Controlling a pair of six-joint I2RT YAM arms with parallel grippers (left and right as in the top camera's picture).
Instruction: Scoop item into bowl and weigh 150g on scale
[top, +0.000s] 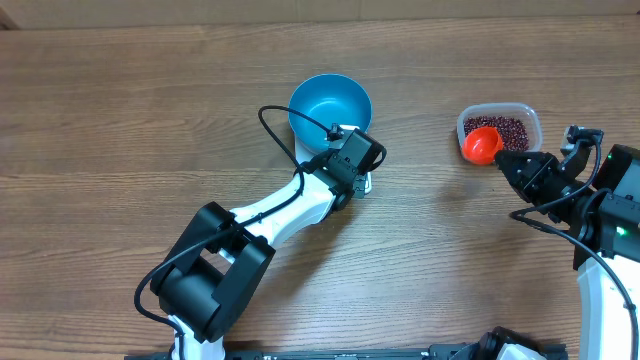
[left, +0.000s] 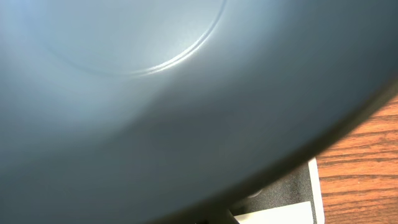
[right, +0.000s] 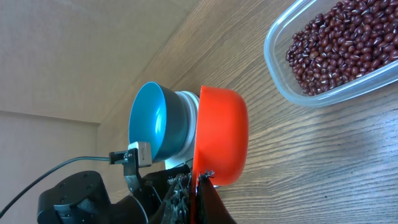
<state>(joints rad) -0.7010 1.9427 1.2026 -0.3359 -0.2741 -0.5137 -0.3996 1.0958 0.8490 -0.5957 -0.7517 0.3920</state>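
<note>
**Bowl on scale, scoop held at the tub**

Count: one blue bowl (top: 330, 102), one white scale (right: 188, 124), one clear tub (right: 280, 71), one orange-red scoop (top: 482, 146), two arms; beans (right: 342, 43) too many to count, all of the visible ones in the tub.

Bowl sits on the scale, near table (top: 120, 120) centre; from overhead only a white corner of the scale shows past the left arm; the right wrist view shows the bowl flat on its white top, interior facing the camera.

Left gripper (top: 348, 148) is at the near-right rim of the bowl, jaws closed down; fingers hidden, so can't tell if it pinches the rim; its wrist camera is filled by the bowl's inside, with a corner of the scale at the bottom.

Right gripper (top: 505, 158) is clamped on the scoop's handle; the scoop's cup is at the tub's near-left edge.

Tub stands well right of the bowl, apart from it.
</note>
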